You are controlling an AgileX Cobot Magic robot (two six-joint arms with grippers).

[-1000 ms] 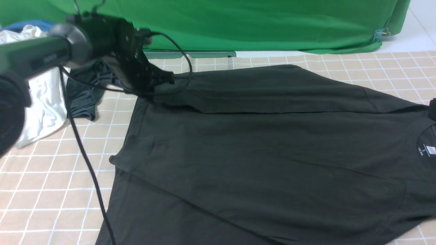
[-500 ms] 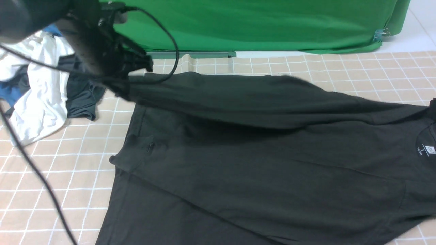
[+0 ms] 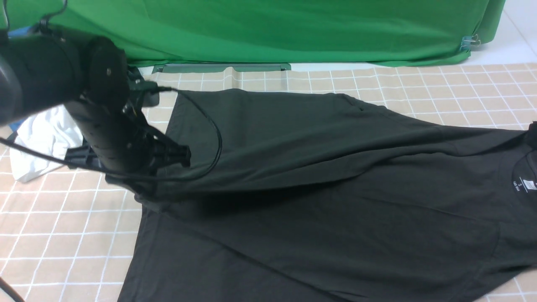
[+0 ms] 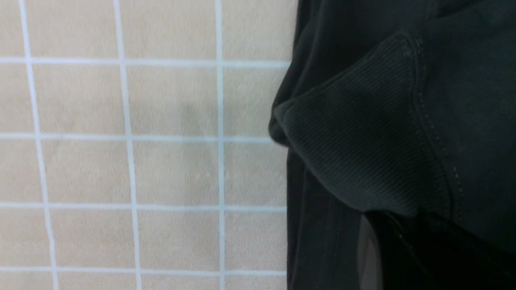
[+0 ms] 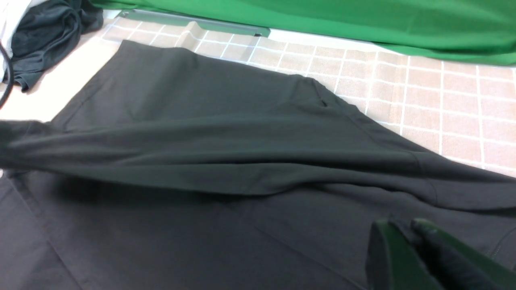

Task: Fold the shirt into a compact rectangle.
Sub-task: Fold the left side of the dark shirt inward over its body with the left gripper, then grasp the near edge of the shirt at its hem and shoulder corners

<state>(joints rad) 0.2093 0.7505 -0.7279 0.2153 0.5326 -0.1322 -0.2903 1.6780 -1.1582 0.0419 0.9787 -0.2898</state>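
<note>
now nearer, left fingers [image 4: 373,257] dragging shirt [image 3: 335,201]

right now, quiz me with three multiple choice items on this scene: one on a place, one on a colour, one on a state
1. In the front view, where does the white neck label of the shirt lie?
A far right; B far left; C centre.
2. What colour is the backdrop cloth?
A red; B green; C blue.
3. What is the left gripper doing?
A open over bare table; B out of view; C shut on the shirt, holding its edge up.

Answers:
1 A, the label sits inside the collar at the right edge.
2 B, a green drape hangs behind the checked table cover.
3 C, fabric is bunched at its jaws and drawn into a raised ridge.
</note>
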